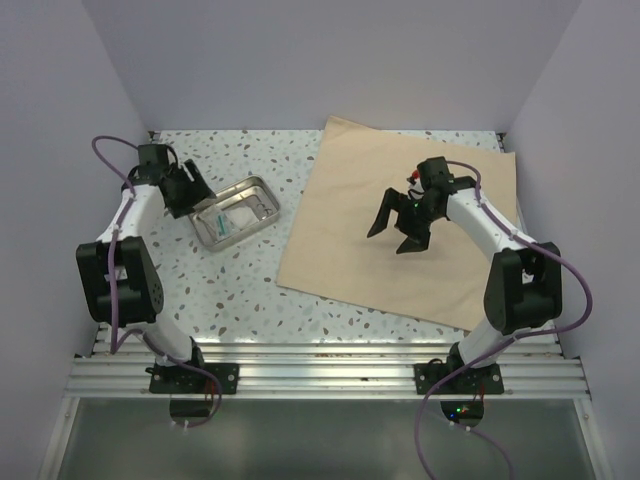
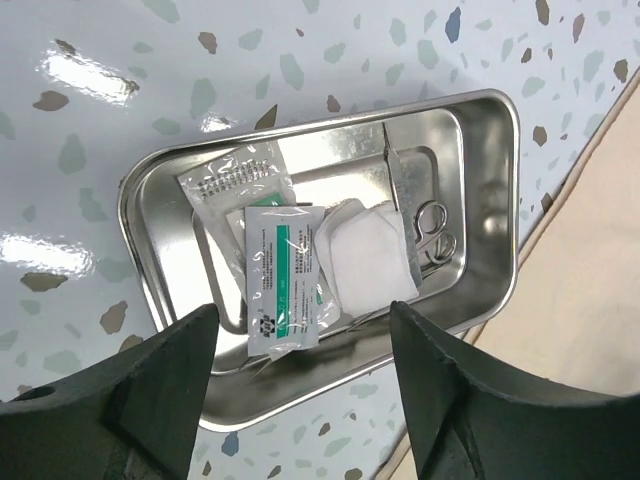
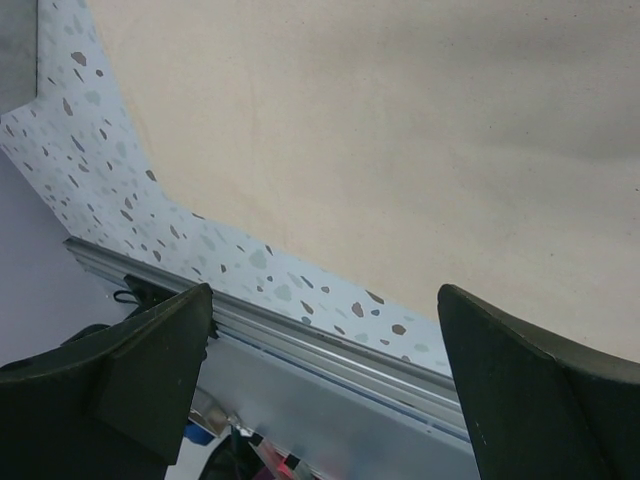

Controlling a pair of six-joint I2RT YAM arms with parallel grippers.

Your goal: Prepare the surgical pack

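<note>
The tan wrap sheet (image 1: pixel 400 215) of the surgical pack lies flat and unfolded on the right half of the table. To its left stands the shiny metal tray (image 1: pixel 262 190), apart from the sheet. In the left wrist view the tray (image 2: pixel 490 120) holds white gauze squares (image 2: pixel 365 250), a green-and-white packet (image 2: pixel 285 275), a clear packet (image 2: pixel 235 180) and a metal instrument (image 2: pixel 430 235). My left gripper (image 1: pixel 198 198) (image 2: pixel 300 330) hangs open over the tray's left end, its jaws spanning the near rim. My right gripper (image 1: pixel 392 238) (image 3: pixel 325 300) hovers wide open above the sheet (image 3: pixel 400 130), holding nothing.
Speckled tabletop (image 1: pixel 240 290) surrounds tray and sheet. Purple walls close in the left, back and right. An aluminium rail (image 1: pixel 320 365) runs along the near edge, and the sheet's near edge lies close to it (image 3: pixel 330 345).
</note>
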